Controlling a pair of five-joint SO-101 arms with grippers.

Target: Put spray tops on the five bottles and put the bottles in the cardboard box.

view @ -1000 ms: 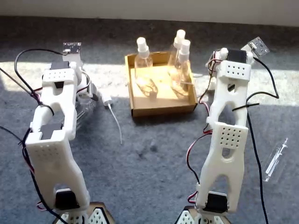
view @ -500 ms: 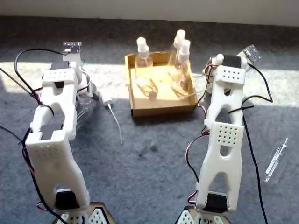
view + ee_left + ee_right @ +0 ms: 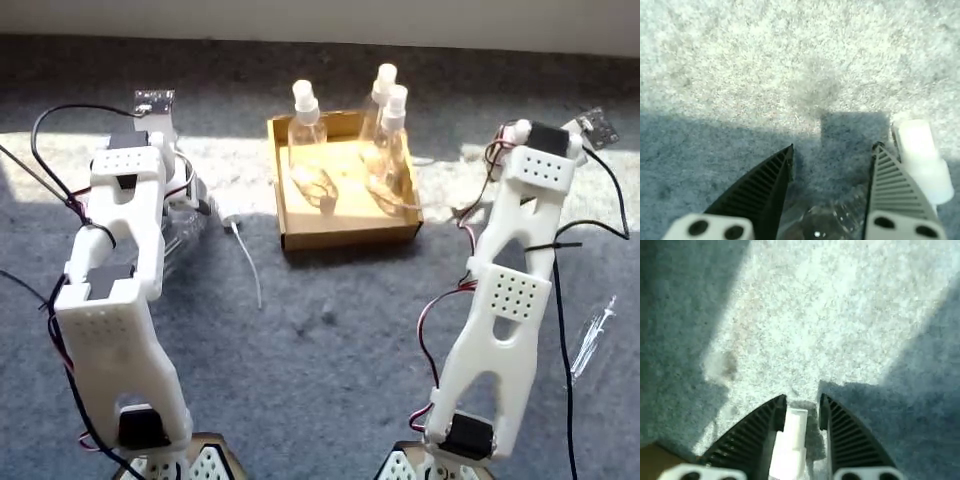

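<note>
Three bottles with spray tops stand in the cardboard box. My left arm is over a clear bottle lying on the carpet left of the box. My left gripper is part open around that bottle. A loose white spray top lies just beside it, its tube trailing toward me. My right arm stands right of the box. My right gripper is part shut above a white spray top on sunlit carpet. Another clear bottle lies at the far right.
Grey carpet covers the floor, with open room in front of the box between the arms. Wires hang along the right arm. The box's near wall stands between the two arms' wrists.
My right arm has swung to the right, away from the box's right side. The left arm, the bottles and the loose spray top have stayed where they were.
</note>
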